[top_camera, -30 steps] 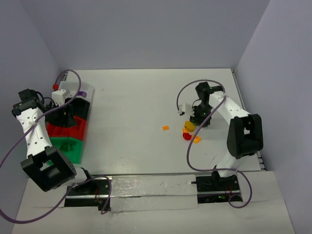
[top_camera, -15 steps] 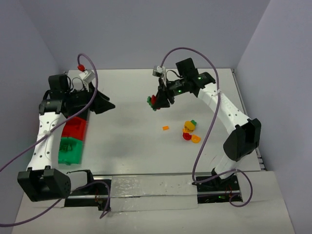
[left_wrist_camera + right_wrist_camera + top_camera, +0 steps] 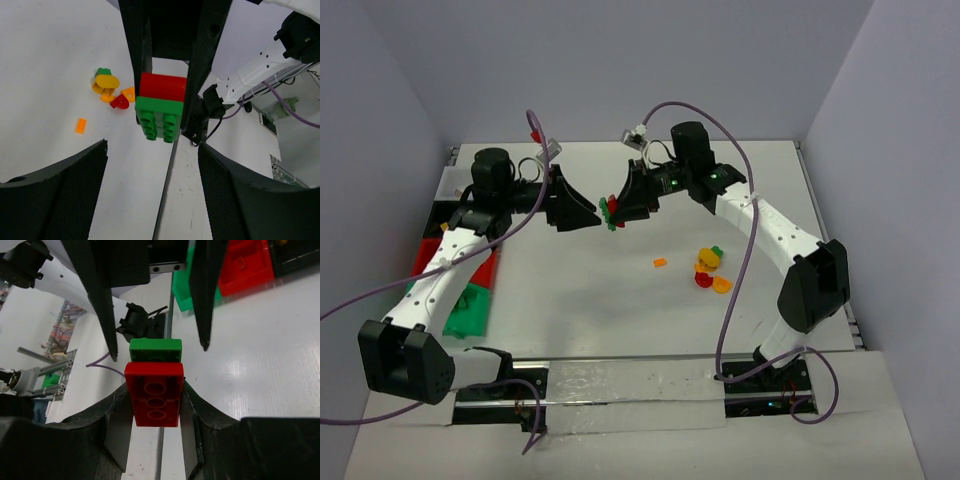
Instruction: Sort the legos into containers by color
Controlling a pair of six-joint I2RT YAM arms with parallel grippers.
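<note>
Red-green brick pair [image 3: 611, 211] joined, aloft over table [image 3: 620, 300] middle. Loose legos [image 3: 710, 270] cluster near right edge. Red bin [image 3: 427, 258] and green bin [image 3: 472, 308] at left edge.

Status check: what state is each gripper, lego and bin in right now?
Right gripper: shut on the stacked red and green lego bricks.
Those bricks: joined, held in the air.
Left gripper: open, facing them.
Small orange lego piece: loose on the table.
Yellow, red, orange and green lego cluster: loose on the table.
Green plastic bin: open-topped.
Red plastic bin: open-topped.

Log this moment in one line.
right tool: shut on stacked red-and-green plastic lego bricks, midair | left tool: open, facing bricks
</note>
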